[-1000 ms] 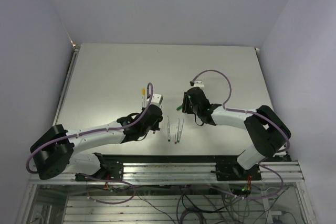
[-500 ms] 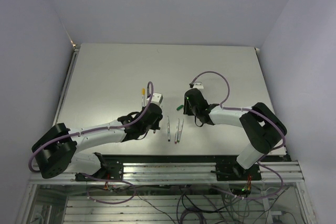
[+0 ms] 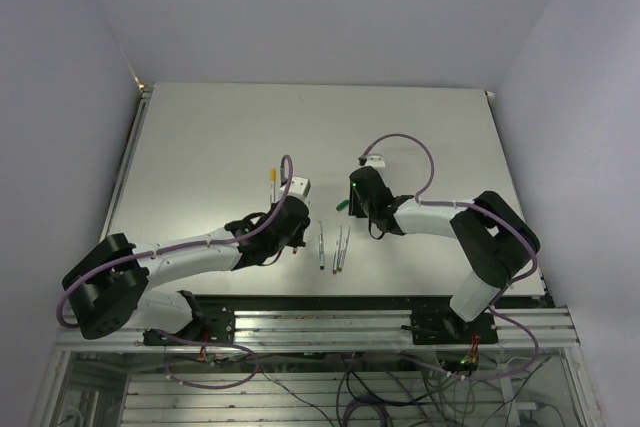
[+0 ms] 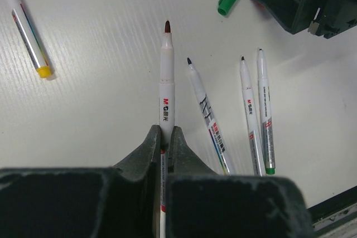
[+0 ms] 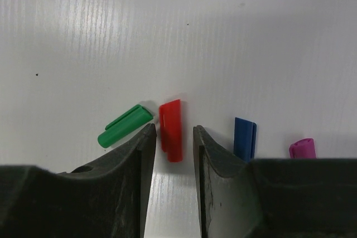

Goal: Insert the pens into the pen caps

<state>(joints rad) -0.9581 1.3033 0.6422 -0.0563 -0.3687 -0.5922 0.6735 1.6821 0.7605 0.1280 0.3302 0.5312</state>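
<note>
My left gripper (image 4: 166, 135) is shut on a white pen (image 4: 167, 90) whose dark red tip points away from me, just above the table. Three more uncapped pens (image 4: 206, 112) (image 4: 249, 121) (image 4: 265, 118) lie side by side to its right. My right gripper (image 5: 172, 133) is open and low over the table, one jaw on either side of the red cap (image 5: 171, 129), with a gap on both sides. The green cap (image 5: 125, 125) lies just left of it, the blue cap (image 5: 244, 137) and purple cap (image 5: 302, 149) to the right. In the top view the grippers (image 3: 296, 237) (image 3: 352, 199) flank the loose pens (image 3: 338, 247).
A pen with a yellow end (image 4: 27, 32) lies apart at the far left of the left wrist view, (image 3: 272, 185) from above. The white table (image 3: 200, 137) runs back to grey walls. The metal rail (image 3: 330, 322) with the arm bases lines its near edge.
My right gripper has shifted slightly left over the caps and its jaws have narrowed a little. The left gripper has kept its hold on the pen and hardly moved.
</note>
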